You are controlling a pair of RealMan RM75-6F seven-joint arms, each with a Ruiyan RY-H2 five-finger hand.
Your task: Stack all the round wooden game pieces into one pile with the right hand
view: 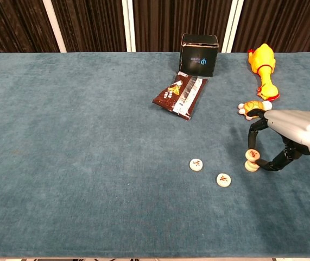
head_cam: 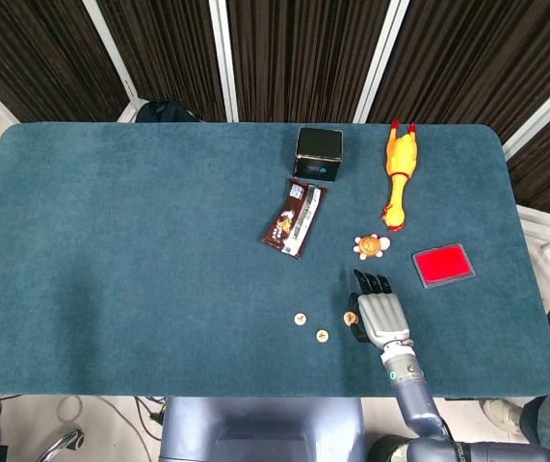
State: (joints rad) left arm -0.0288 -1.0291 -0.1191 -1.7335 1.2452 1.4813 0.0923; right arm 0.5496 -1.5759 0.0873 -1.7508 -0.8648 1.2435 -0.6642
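My right hand (head_cam: 379,316) (view: 285,133) reaches in from the right near the table's front edge. It pinches a round wooden piece (view: 252,155) (head_cam: 350,317) between thumb and a finger, slightly tilted, right on top of a low pile of pieces (view: 251,166). Whether the held piece touches the pile I cannot tell. Two more round pieces lie flat to the left: one (view: 196,164) (head_cam: 300,318) farther left, one (view: 223,180) (head_cam: 323,336) closer to the front. Of my left hand only a black fingertip shows, at the head view's left edge.
Behind the hand lie a small orange turtle toy (view: 251,107) (head_cam: 372,246), a rubber chicken (view: 263,62) (head_cam: 399,173) and a red pad (head_cam: 443,265). A brown snack packet (view: 181,95) (head_cam: 295,218) sits mid-table, and a black box (view: 200,47) (head_cam: 319,154) at the back edge.
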